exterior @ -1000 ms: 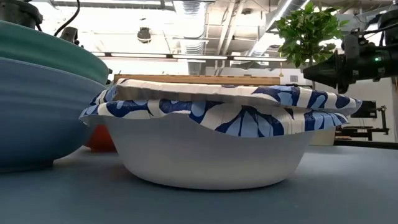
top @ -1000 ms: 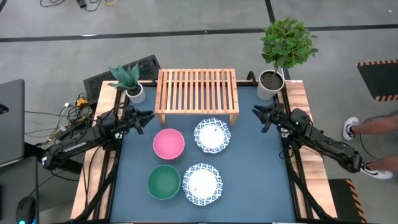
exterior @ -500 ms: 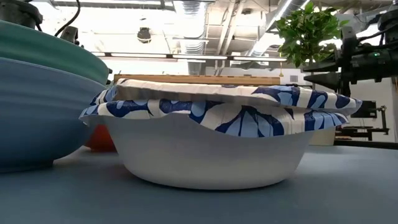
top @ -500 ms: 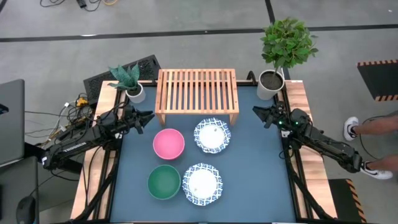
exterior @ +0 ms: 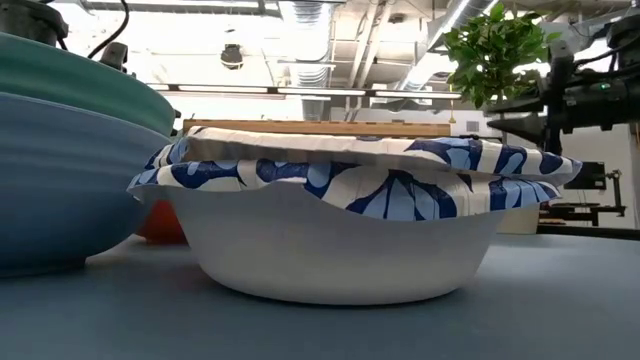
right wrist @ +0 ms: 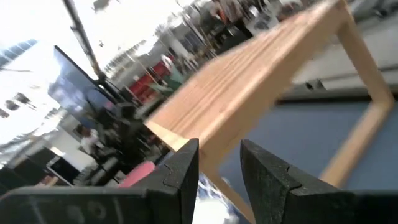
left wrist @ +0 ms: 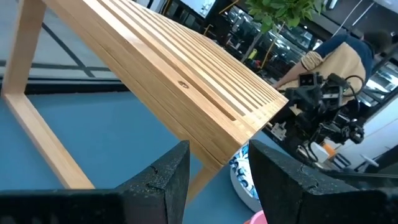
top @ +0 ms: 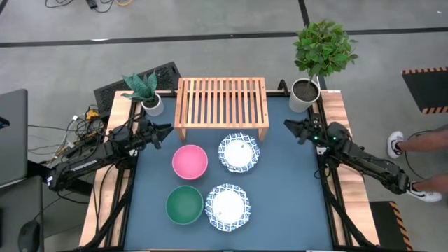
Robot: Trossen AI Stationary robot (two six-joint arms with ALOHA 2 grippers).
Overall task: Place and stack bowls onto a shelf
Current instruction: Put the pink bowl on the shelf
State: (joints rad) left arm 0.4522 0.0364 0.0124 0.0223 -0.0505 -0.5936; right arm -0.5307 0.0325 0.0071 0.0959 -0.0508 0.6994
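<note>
Wooden shelf (top: 222, 105) stands empty behind four bowls, and the patterned bowl (top: 239, 153) nearest it lies closer to the right gripper (top: 292, 129), fingers spread, than to the equally spread left gripper (top: 165, 131).

From my low view, the teal bowl (exterior: 60, 160) is cropped; the shelf (exterior: 320, 128) sits mostly hidden behind the patterned bowl (exterior: 340, 220).

A plain pink round bowl (top: 190, 161), a plain teal round bowl (top: 185, 204), two white round bowls with blue patterned rims (top: 239, 152) (top: 227, 206), a light-wood slatted shelf (top: 222, 101), a blue desk (top: 287, 189).
</note>
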